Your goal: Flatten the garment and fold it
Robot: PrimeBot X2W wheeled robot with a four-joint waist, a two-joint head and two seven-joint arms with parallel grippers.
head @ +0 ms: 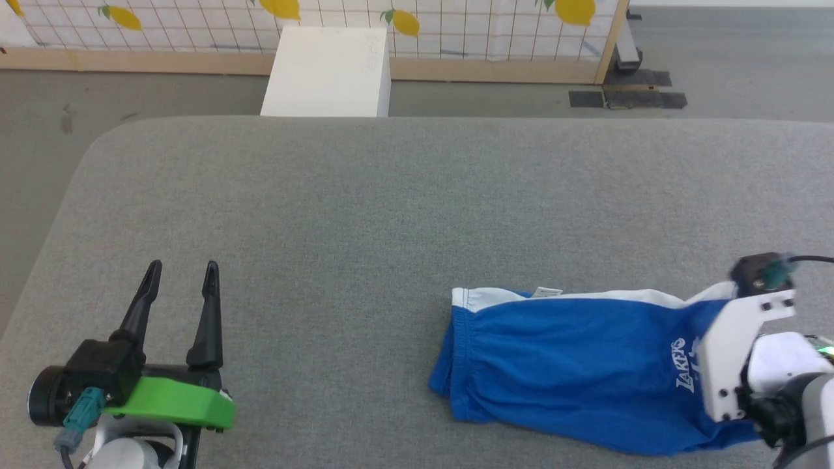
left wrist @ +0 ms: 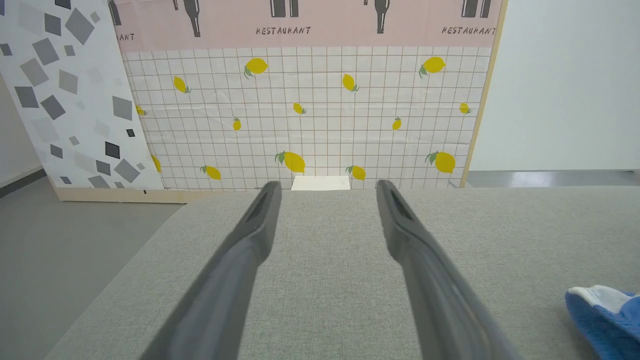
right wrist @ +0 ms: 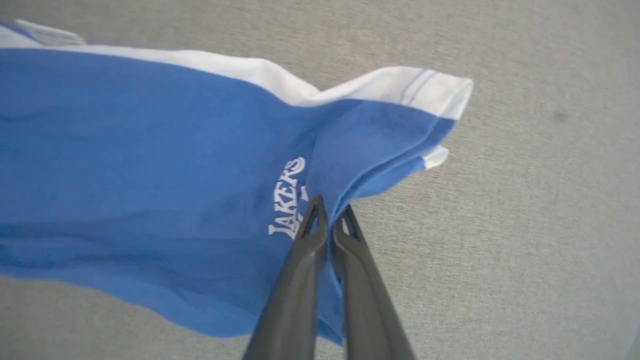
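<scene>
1. Where it lies stretched flat across the near right part of the grey padded table [head: 391,195], the garment [head: 573,365] shows bright blue, its gathered waistband toward the robot's left and a white trim band along its far edge.
2. A small white tag [head: 547,291] sticks out from that far edge, and white "LAKERS" lettering [right wrist: 287,197] is printed near the leg end.
3. The right gripper [right wrist: 331,210] is pinched closed on a fold of the blue cloth just beside the lettering; the fabric puckers up toward its fingertips, and the white-banded hem [right wrist: 430,90] curls beyond them.
4. The left gripper [head: 184,267] hovers over bare table at the near left, well apart from the garment, its two dark fingers spread wide with nothing between them.
5. In the left wrist view, one corner of the garment [left wrist: 610,320] shows at the lower right.
6. Beyond the table's far edge stand a white box [head: 329,71] and a lemon-print screen [head: 456,26] on the grey floor [head: 130,91].
</scene>
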